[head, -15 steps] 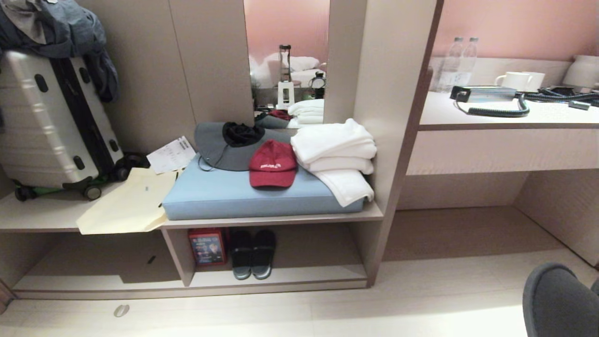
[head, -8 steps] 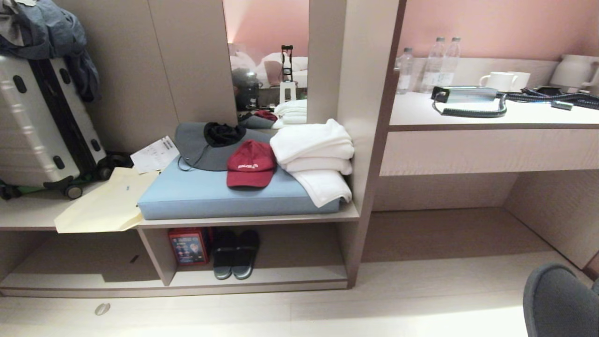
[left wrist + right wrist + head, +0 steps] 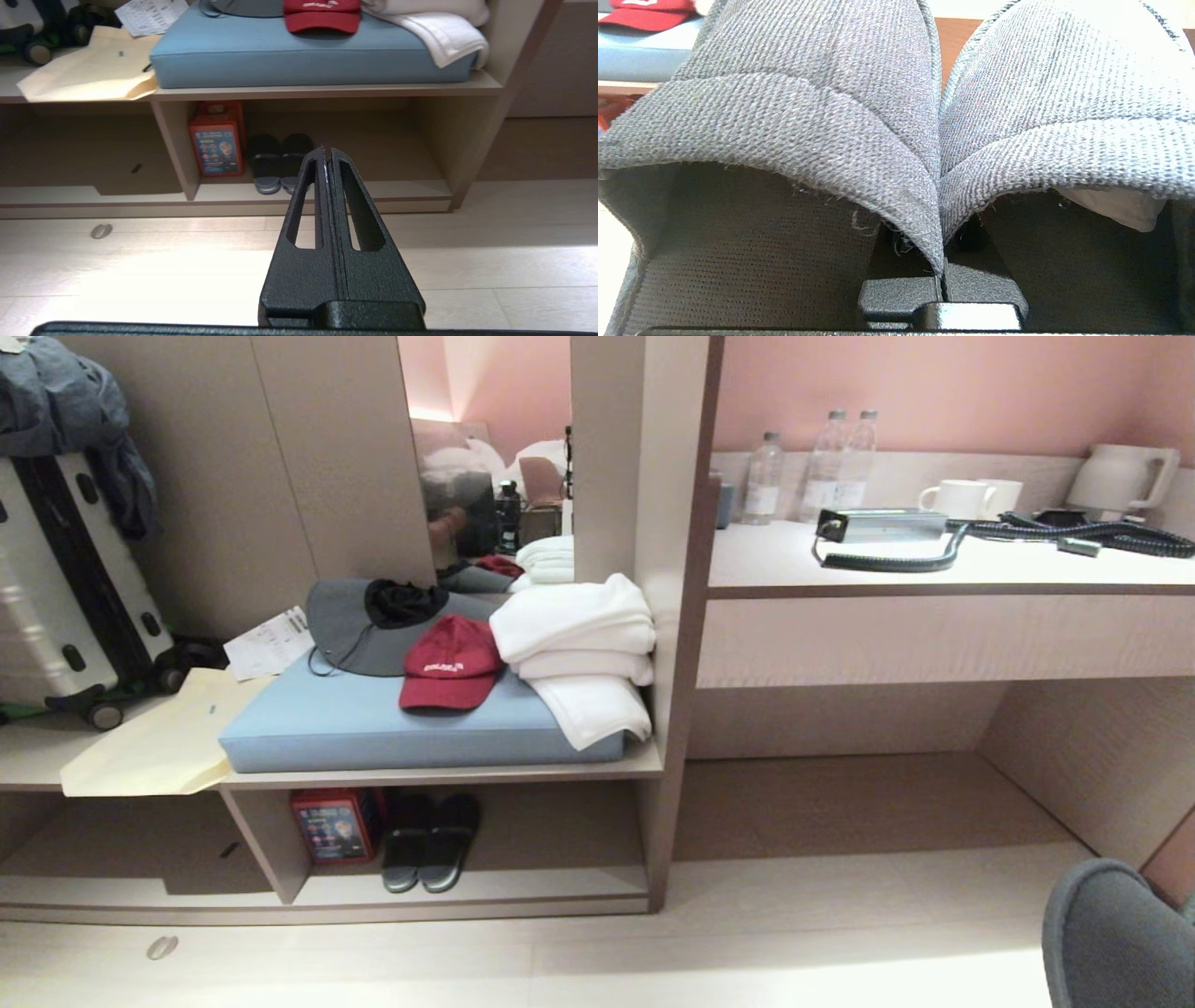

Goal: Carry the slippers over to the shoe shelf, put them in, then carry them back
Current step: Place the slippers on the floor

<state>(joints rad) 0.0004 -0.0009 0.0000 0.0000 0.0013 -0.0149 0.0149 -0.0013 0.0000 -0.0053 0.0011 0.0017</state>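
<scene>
My right gripper (image 3: 942, 279) is shut on the slippers (image 3: 859, 116), a grey woven-fabric pair. It pinches their inner upper edges together, and they fill the right wrist view. One slipper's rounded toe (image 3: 1111, 938) shows at the head view's bottom right, above the floor. The shoe shelf (image 3: 523, 885), a low open cubby with a pale base board, lies ahead to the left under the bench. My left gripper (image 3: 325, 150) is shut and empty, held above the floor and pointing at that cubby (image 3: 402, 189).
Another dark pair with blue-grey insoles (image 3: 429, 845) and a red box (image 3: 334, 825) stand in the cubby's left part. On the bench above are a blue cushion (image 3: 373, 728), a red cap (image 3: 448, 663) and white towels (image 3: 579, 653). A desk counter (image 3: 934, 569) is at the right.
The whole head view has slid to the left, so the camera has moved rightward along the unit. The held slipper keeps its place in the corner.
</scene>
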